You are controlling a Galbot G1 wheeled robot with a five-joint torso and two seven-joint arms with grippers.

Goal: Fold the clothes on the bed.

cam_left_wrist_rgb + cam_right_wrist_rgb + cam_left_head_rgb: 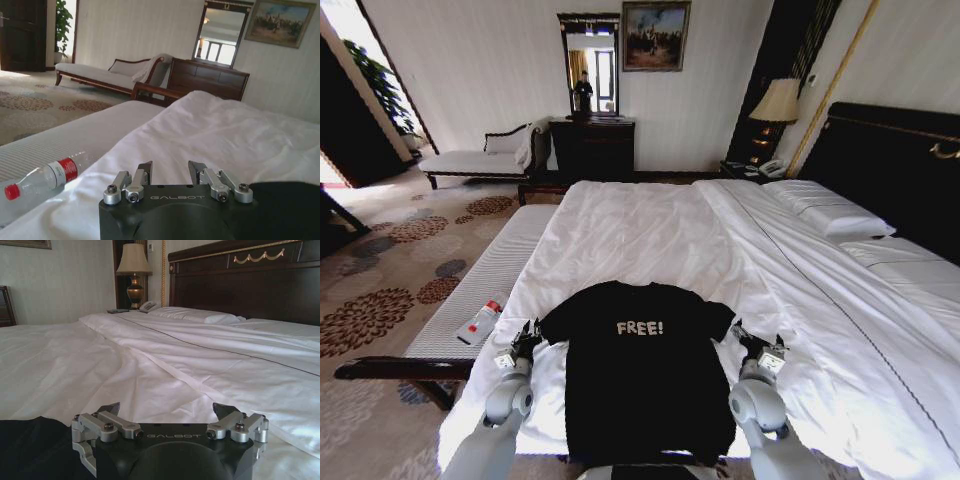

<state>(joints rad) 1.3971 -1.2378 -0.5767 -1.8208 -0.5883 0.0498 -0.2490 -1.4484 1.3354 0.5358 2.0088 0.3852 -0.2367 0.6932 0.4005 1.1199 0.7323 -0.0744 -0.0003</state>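
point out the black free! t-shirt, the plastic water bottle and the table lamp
black cotton T-shirt with white FREE! lettering point(645, 375), head view, on the chest below the lettering
clear plastic water bottle with red cap point(47, 179), left wrist view, on its clear body
table lamp with cream shade point(133, 260), right wrist view, on the shade

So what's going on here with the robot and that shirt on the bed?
A black T-shirt lies spread flat, unfolded, at the near edge of the bed. The robot has an arm on each side of it: the left gripper sits by the shirt's left sleeve and the right gripper by its right sleeve, both low over the white sheet with fingers open, holding nothing. A water bottle lies on the bench alongside the bed.
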